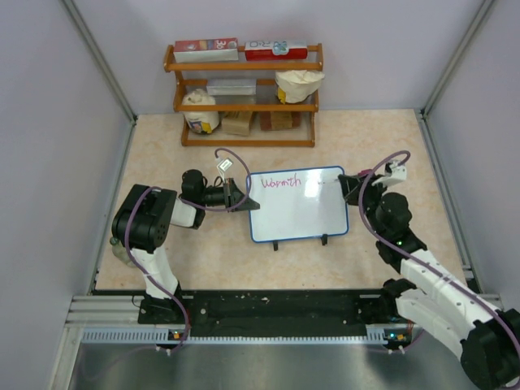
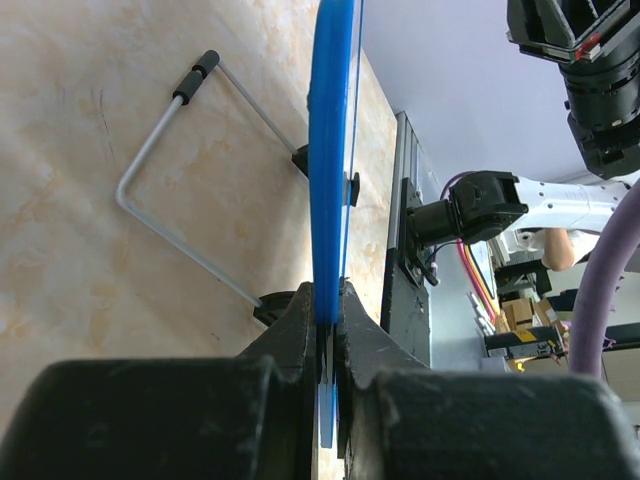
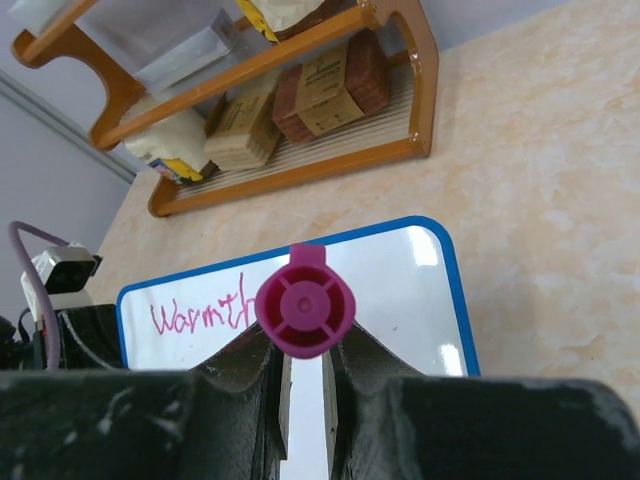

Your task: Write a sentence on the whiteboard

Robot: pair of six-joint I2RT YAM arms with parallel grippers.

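Writing step, partly done. The small rectangular glossy whiteboard with a thin blue rounded-corner frame (image 1: 296,213) (image 2: 330,150) (image 3: 410,290) stands on the beige marbled tabletop (image 1: 162,146), between the two grippers, resting on two small black feet (image 1: 276,244) at its near edge. The left wrist view shows a bent grey wire stand (image 2: 170,200) behind it. One word in magenta script, "Warmth" (image 1: 279,182) (image 3: 195,315), occupies the board's far-left corner; the rest of the face is mostly white.

At the board's left edge, the left gripper (image 1: 242,197) (image 2: 328,300) has its fingers closed tight on the blue frame, bracing the panel. Off the board's far-right corner, the right gripper (image 1: 351,185) (image 3: 303,360) has its fingers clamped around a magenta marker pen (image 3: 305,305), whose round butt end faces the wrist camera. The tip is hidden, so contact with the board cannot be judged. Beyond the board's far edge stands a three-tier orange-brown wooden shelf (image 1: 244,106) (image 3: 420,90) stocked with boxes and bags.

Judgement: one word does not make a sentence, so the task is at an early stage, with the pen apparently lifted between words. The next move calls for carrying the tip over the board to the blank space just right of "Warmth", then pressing lightly enough that the braced panel neither tips nor slides.
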